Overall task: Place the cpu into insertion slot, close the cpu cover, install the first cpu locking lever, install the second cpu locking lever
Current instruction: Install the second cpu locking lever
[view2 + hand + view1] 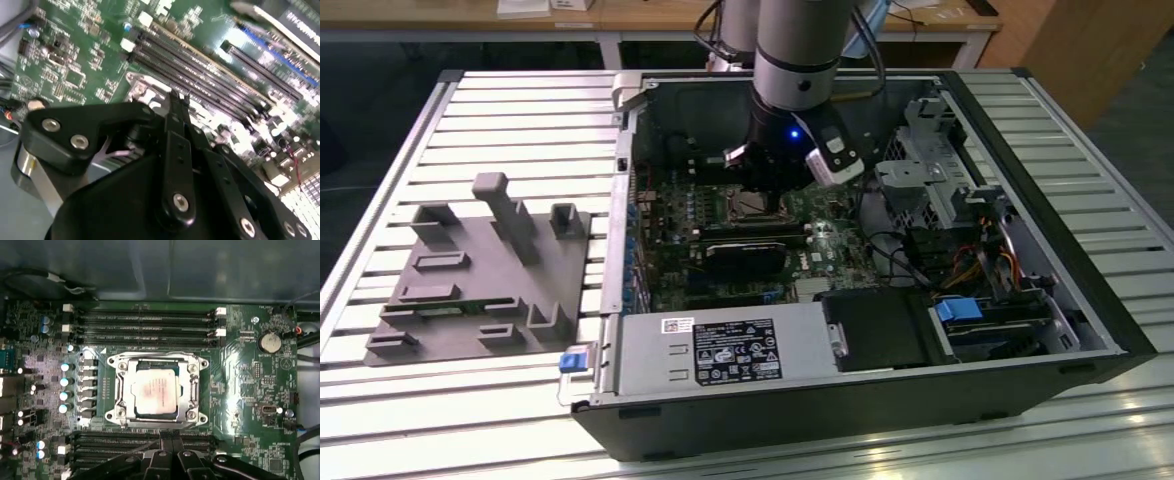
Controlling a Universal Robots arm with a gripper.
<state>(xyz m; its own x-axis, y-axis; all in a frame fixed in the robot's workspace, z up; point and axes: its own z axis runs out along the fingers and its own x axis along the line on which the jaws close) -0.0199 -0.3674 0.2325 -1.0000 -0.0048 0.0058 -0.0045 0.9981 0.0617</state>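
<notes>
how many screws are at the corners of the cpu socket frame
4, one at each corner of the frame around the cpu in the first wrist view.

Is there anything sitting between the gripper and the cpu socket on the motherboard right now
Nothing visible does. In the first wrist view the cpu lies in the insertion slot, framed by the cpu cover, with open board between it and the gripper. The nearby memory slots lie flat.

It looked like a lab or workshop: an opened computer case (881, 330) lay on a slatted metal bench (440, 130), a grey fixture block (480, 270) beside it, wooden desks (667, 15) behind, a robot arm (794, 60) overhead.
</notes>
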